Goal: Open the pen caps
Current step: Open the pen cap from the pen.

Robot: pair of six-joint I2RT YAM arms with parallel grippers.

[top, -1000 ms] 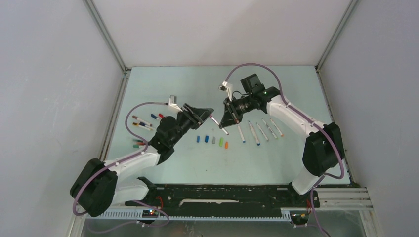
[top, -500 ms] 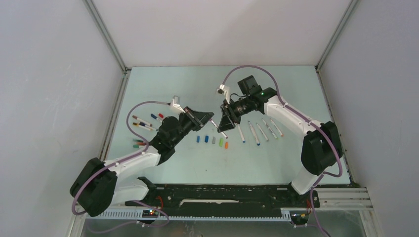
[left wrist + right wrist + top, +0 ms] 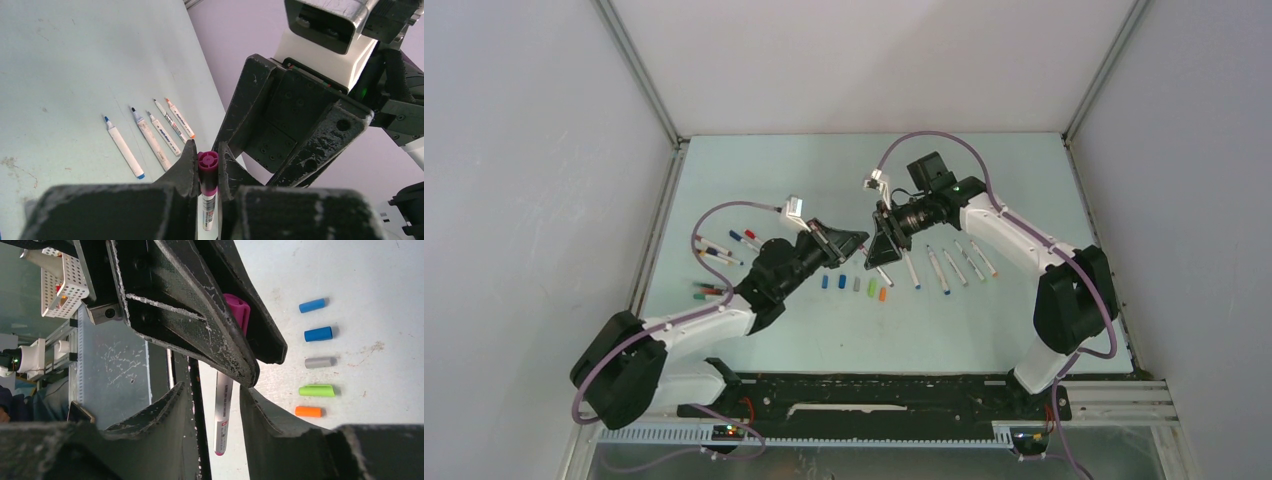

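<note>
My left gripper [image 3: 854, 240] is shut on the magenta cap [image 3: 208, 172] of a white-barrelled pen [image 3: 208, 216] and holds it above the table. In the right wrist view the pen's barrel [image 3: 222, 407] hangs between the spread fingers of my right gripper [image 3: 212, 389], touching neither; its cap [image 3: 239, 310] sits in the left fingers [image 3: 220, 347]. My right gripper [image 3: 884, 243] faces the left one tip to tip. Loose pen caps lie in a row: blue [image 3: 825, 282], blue [image 3: 842, 282], grey [image 3: 857, 284], green [image 3: 871, 288], orange [image 3: 882, 294].
Several uncapped white pens [image 3: 939, 270] lie in a row right of the caps, also in the left wrist view [image 3: 150, 142]. Several capped pens [image 3: 716, 250] lie at the table's left edge. Enclosure walls stand close on both sides.
My left arm has moved right and forward with the pen, bringing its barrel between the right gripper's open fingers. The right gripper shifted slightly left.
</note>
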